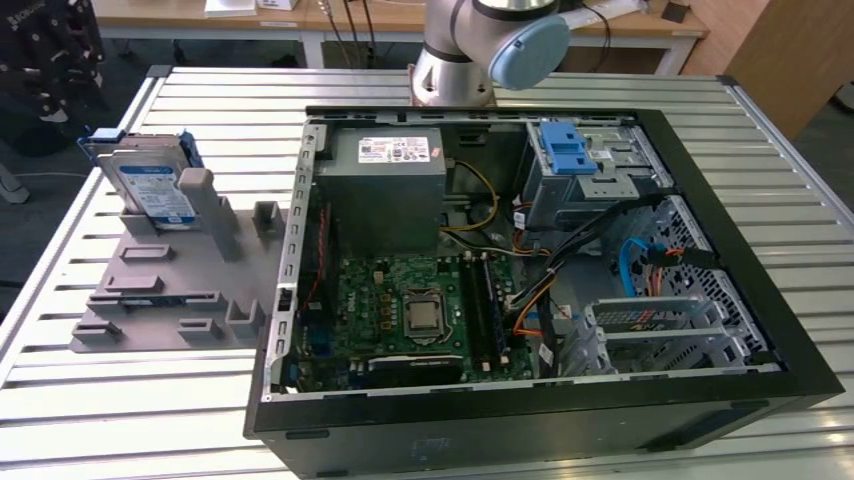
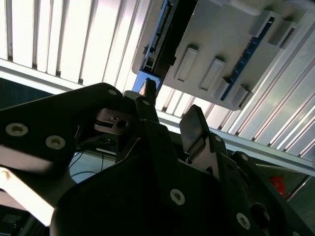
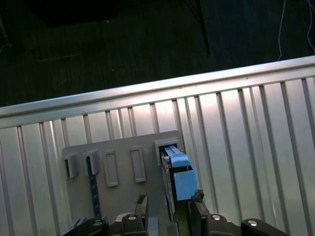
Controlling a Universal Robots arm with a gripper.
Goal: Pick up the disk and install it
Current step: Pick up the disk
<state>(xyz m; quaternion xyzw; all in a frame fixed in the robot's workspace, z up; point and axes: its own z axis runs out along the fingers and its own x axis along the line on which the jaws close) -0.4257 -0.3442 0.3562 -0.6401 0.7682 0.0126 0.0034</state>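
My gripper hangs unclenched over the disk standing in the tray; I'd centre up before squeezing.

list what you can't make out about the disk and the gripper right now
Exterior view: the uprights of the grey tray hide the lower part of the disk; the top edge cuts off the arm.
Both wrist views: the disk shows edge-on, so its label face is hidden.
First wrist view: the picture's edge cuts off the gripper behind its fingers.
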